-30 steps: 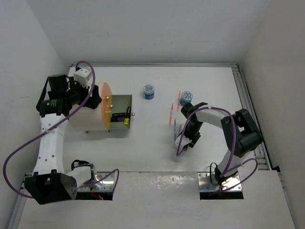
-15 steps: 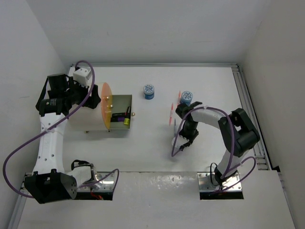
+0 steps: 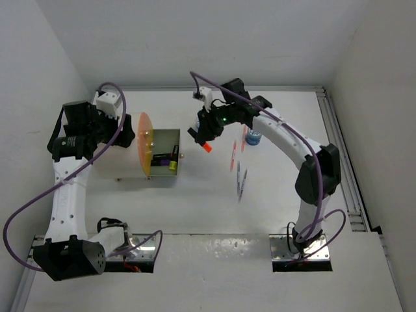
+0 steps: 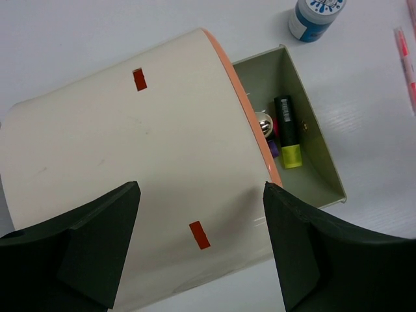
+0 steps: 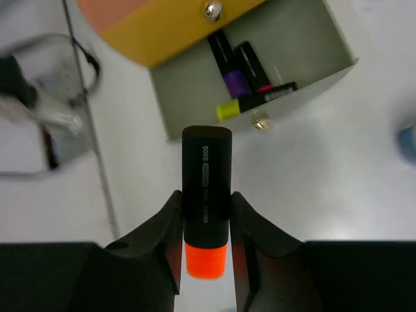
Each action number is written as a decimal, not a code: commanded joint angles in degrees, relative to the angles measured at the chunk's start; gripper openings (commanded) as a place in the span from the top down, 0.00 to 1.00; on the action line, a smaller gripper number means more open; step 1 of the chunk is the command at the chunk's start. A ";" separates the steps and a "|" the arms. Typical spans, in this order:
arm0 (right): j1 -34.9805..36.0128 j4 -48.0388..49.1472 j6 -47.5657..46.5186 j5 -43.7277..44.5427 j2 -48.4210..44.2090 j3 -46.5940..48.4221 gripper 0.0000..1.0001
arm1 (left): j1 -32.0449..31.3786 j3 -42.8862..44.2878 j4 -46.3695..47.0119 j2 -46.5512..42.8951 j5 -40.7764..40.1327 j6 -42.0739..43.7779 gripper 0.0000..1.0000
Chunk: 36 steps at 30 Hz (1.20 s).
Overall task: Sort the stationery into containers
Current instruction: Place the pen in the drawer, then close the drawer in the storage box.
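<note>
My right gripper (image 3: 204, 135) is shut on a black highlighter with an orange end (image 3: 207, 147), held in the air just right of the open orange-fronted drawer (image 3: 166, 138). In the right wrist view the highlighter (image 5: 206, 188) sits between my right gripper's (image 5: 206, 229) jaws, below the drawer (image 5: 312, 39). Several highlighters (image 4: 287, 130) lie in the drawer. My left gripper (image 4: 200, 195) is open over the cream cabinet (image 4: 130, 162). Thin pink pens (image 3: 233, 159) and blue pens (image 3: 240, 183) lie on the table. One patterned roll (image 3: 254, 136) shows beside my right arm, another in the left wrist view (image 4: 316, 16).
The cabinet (image 3: 116, 164) stands at the left, its drawer front (image 3: 144, 153) facing right. A brass knob (image 5: 212, 10) shows on that front. White walls close the table at the back and both sides. A metal rail (image 3: 338, 149) runs along the right edge.
My right arm has lifted from the pens at the front right and swung back and left to beside the open drawer, now holding the orange-ended highlighter. The left arm has barely moved.
</note>
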 commanded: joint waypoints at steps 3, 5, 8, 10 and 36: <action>3.78 25.13 52.57 0.70 8.58 -1.99 1.00 | 0.70 1.59 1.83 -1.35 -2.81 -2.08 0.17; 5.10 27.68 58.35 4.63 10.95 0.13 1.00 | 0.70 2.29 1.57 -1.09 -3.69 -2.00 0.17; 6.86 30.93 63.81 9.30 14.91 2.50 1.00 | 0.79 3.35 0.78 -0.65 -4.66 -1.73 0.17; 7.83 31.82 64.97 11.51 17.72 5.21 1.00 | 0.79 3.52 0.42 -0.74 -5.45 -1.73 0.17; -2.80 29.62 59.27 12.05 6.39 -14.80 1.00 | 8.44 6.52 -9.16 1.64 9.63 2.83 0.28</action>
